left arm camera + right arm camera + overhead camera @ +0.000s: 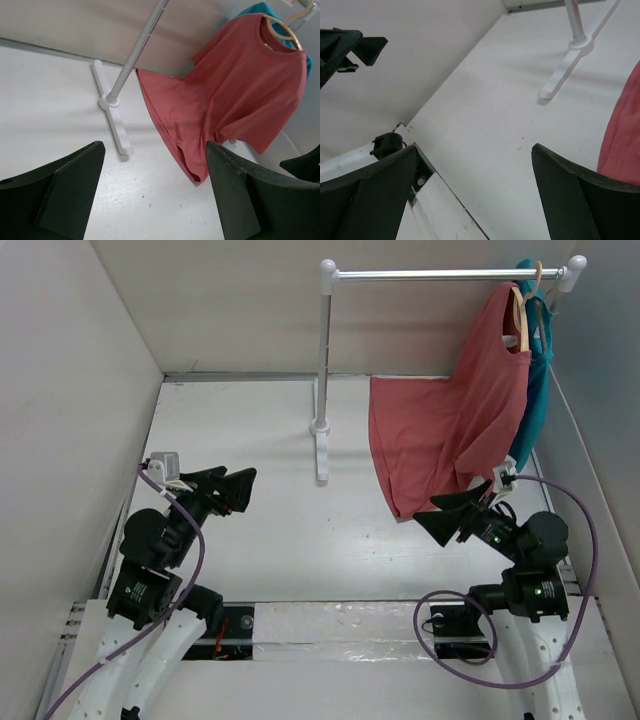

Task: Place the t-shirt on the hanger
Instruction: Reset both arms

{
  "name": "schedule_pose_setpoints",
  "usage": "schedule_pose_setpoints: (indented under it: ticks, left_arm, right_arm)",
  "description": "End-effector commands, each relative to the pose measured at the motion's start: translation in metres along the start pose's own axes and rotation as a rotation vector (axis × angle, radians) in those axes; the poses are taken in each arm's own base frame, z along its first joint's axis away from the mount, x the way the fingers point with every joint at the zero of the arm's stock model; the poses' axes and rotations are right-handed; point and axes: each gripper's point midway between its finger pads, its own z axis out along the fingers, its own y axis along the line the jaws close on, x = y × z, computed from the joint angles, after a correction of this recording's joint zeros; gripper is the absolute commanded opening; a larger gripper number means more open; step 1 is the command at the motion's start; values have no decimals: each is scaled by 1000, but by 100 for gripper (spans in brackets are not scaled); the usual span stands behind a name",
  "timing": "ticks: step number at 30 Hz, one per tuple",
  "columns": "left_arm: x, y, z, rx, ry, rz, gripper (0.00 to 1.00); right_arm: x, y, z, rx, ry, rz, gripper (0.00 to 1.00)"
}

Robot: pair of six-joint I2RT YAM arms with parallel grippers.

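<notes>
The salmon-red t-shirt point(450, 420) hangs on the pale wooden hanger point(521, 318), whose hook is over the rail at the back right. Its lower part spreads over the table. It also shows in the left wrist view point(240, 95) with the hanger point(282, 31) in its neck, and its edge shows in the right wrist view point(625, 135). My left gripper point(245, 490) is open and empty at the left of the table, well away from the shirt. My right gripper point(438, 515) is open and empty just below the shirt's lower hem.
A white garment rack with a metal rail point(430, 275) and upright post point(322, 390) stands at the back. A teal-blue shirt point(535, 390) hangs behind the red one. White walls enclose the table on three sides.
</notes>
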Motion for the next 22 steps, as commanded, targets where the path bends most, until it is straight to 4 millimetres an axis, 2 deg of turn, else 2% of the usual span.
schedule_pose_setpoints:
  ticks: [1,8,18,22]
  left_arm:
    - [2,2,1,-6,-10,-24,79]
    - [19,11,11,-22,23,-20,77]
    - [20,14,13,-24,15,14,76]
    - [19,14,10,-18,1,11,77]
  right_arm:
    - [-6,9,2,-39,-23,-46,100]
    - [-30,3,13,-4,-41,-96,100]
    - [-47,-4,17,48,-72,-122,100]
    - [-58,0,18,51,-79,-145,100]
